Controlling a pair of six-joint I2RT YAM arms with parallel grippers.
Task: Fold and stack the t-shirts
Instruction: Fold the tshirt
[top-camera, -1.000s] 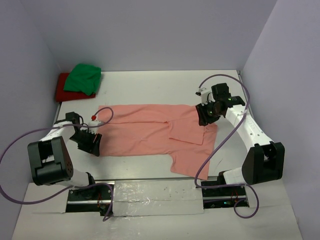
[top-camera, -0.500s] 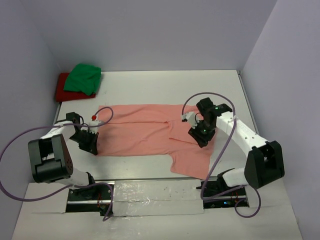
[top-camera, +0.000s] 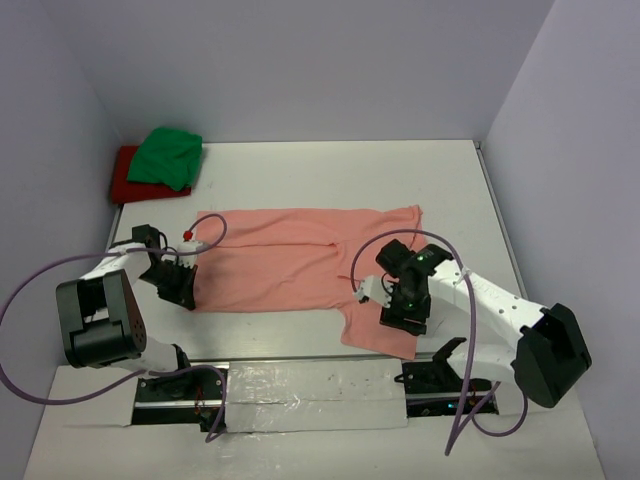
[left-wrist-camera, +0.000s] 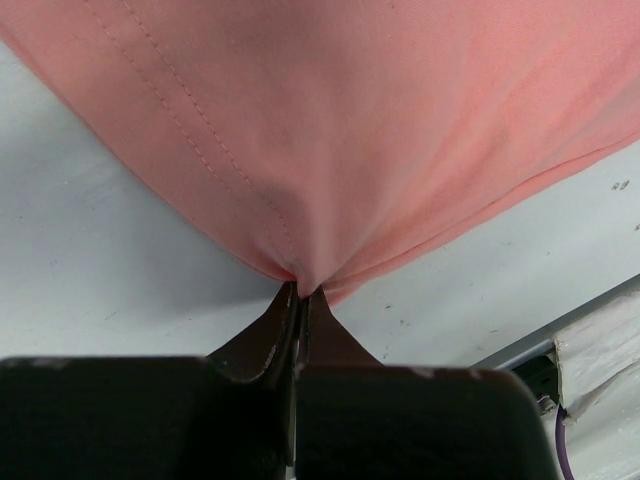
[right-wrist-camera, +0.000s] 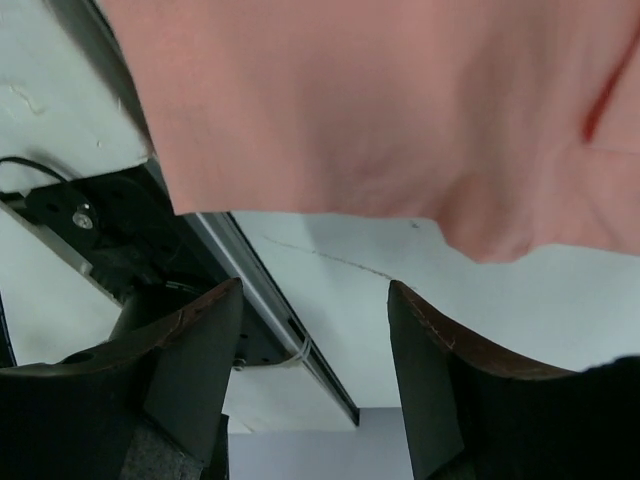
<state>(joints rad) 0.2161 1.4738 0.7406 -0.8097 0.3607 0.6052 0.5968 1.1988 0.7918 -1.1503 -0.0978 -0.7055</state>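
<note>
A salmon-pink t-shirt (top-camera: 285, 262) lies spread flat across the middle of the table, one sleeve pointing toward the near edge. At the shirt's near left corner my left gripper (top-camera: 186, 291) is shut on the hem; the left wrist view shows the gripper (left-wrist-camera: 300, 292) pinching a pleat of pink cloth (left-wrist-camera: 350, 130). My right gripper (top-camera: 394, 312) hovers open over the near sleeve, and in the right wrist view the gripper (right-wrist-camera: 315, 300) has nothing between its fingers, with pink cloth (right-wrist-camera: 400, 100) beyond the tips. A green t-shirt (top-camera: 167, 157) sits bunched on a red t-shirt (top-camera: 123, 178) in the far left corner.
Grey walls close the table on the left, back and right. A metal rail (top-camera: 300, 385) with taped padding runs along the near edge between the arm bases, and shows as a rail (right-wrist-camera: 265, 290) under the right gripper. Purple cables loop beside both arms.
My right gripper left the shirt's far right corner, which now lies flat, swung to the near sleeve and opened wider. My left gripper closed on the hem.
</note>
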